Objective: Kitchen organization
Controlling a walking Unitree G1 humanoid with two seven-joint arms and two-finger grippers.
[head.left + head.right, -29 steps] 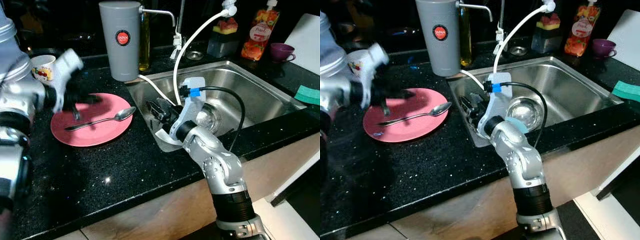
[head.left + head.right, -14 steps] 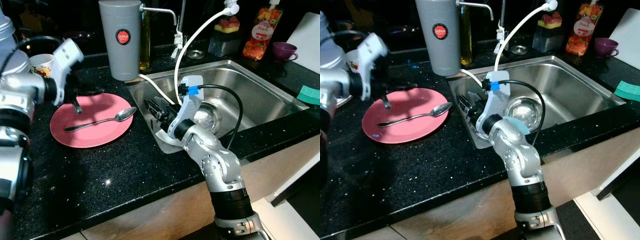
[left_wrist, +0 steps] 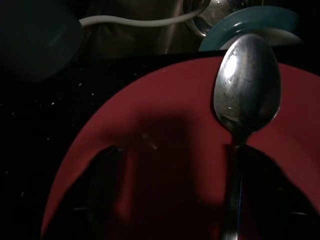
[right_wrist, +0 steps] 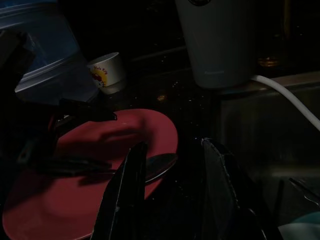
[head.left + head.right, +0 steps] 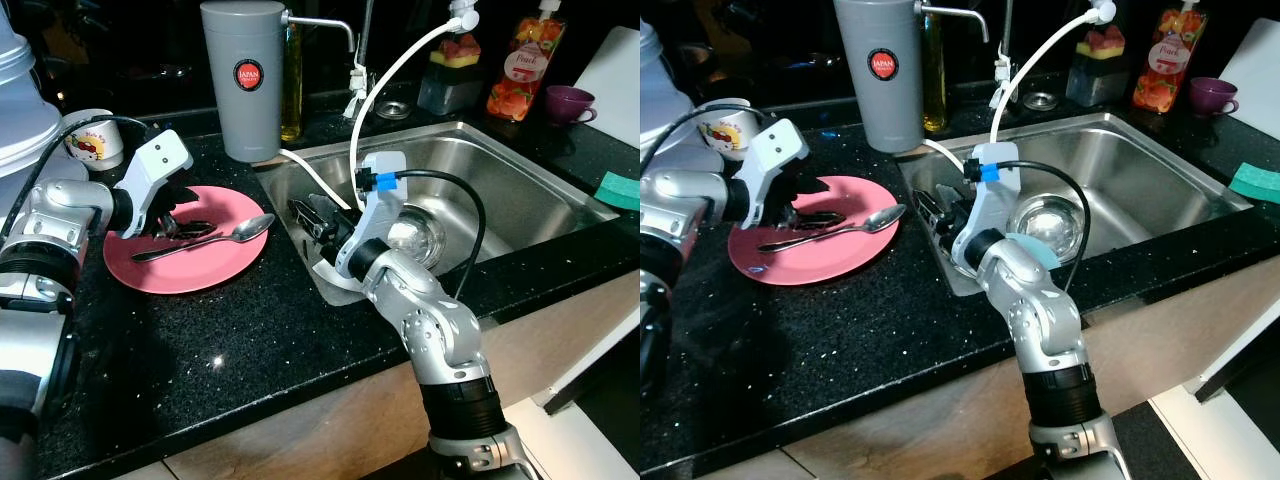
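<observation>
On the black countertop [image 5: 230, 350], the pink plate [image 5: 190, 275] sits at about 9 o'clock from the sink [image 5: 520, 190]. The left claw [image 5: 185, 225] hangs released low over the plate, fingers straddling the handle of the spoon [image 5: 215, 239] lying across it. The right claw [image 5: 318, 215] rests open at the sink's edge. The spoon looks light, stiff and slippery, so mid-handle seems the best hold.

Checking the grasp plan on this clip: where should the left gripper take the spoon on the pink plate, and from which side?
Grip the spoon by its thin handle, mid-length, coming down from above. It lies flat across the pink plate, bowl toward the sink, so the handle is the narrow part the jaws can straddle. The left gripper already sits over that end with jaws open, one finger on each side of the handle.
</observation>
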